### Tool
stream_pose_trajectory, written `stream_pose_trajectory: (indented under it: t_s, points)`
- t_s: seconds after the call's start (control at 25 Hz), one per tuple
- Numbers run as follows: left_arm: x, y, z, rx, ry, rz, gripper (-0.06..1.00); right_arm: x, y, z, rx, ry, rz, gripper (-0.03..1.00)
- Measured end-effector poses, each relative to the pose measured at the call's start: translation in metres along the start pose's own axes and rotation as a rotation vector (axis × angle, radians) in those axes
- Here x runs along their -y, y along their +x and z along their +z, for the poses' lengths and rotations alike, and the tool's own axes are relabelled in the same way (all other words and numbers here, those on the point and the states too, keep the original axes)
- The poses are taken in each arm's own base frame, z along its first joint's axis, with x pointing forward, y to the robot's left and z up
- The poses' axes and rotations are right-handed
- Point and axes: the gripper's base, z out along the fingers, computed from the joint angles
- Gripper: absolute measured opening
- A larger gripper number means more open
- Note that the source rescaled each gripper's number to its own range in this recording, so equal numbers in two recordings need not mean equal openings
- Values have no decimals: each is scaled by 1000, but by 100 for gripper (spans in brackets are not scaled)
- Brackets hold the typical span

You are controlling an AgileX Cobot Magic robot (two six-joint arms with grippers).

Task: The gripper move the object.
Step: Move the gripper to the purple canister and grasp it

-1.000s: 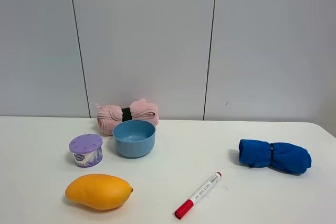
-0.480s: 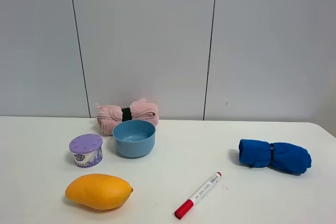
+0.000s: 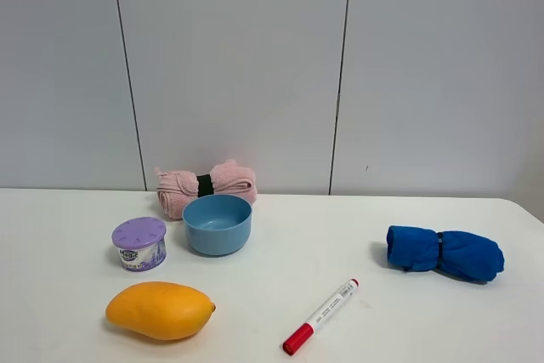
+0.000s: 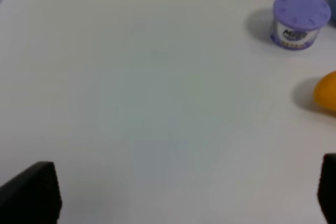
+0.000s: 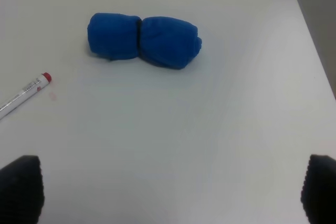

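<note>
L gripper (image 4: pixel 178 190) & R gripper (image 5: pixel 169 188): only tips visible, jaws wide apart, empty. Lilac tub (image 3: pixel 139 242) sits 9 o'clock of bowl (image 3: pixel 218 224).

Our count: one lilac-lidded tub (image 3: pixel 139 243), one blue bowl (image 3: pixel 218 224), one mango (image 3: pixel 159 310), one red-capped marker (image 3: pixel 320 316), two rolled towels (image 3: pixel 206 184) (image 3: pixel 444 252).

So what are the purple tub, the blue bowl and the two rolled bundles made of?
The tub looks plastic: matte moulded lilac lid with holes, printed label. The blue bowl is probably matte plastic, smooth, even colour, no glare; possibly ceramic. The pink roll and the blue roll are soft fuzzy cloth, towel-like, each pinched by a dark band.
</note>
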Motion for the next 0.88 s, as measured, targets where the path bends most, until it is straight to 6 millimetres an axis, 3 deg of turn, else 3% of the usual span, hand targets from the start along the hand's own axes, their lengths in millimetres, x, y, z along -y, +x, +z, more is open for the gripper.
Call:
stream_pose_trajectory:
  t_s: [0.16,0.52,0.68,0.88]
  points:
    - [0,-24,9,-67,0,0,100,0,0,0,0,0,0,100]
    - [2,-101,37,-100,23,-11,100,0,0,0,0,0,0,100]
    - [7,-126,59,-147,82,-7,100,0,0,0,0,0,0,100]
    - [16,-144,93,-220,183,67,100,0,0,0,0,0,0,100]
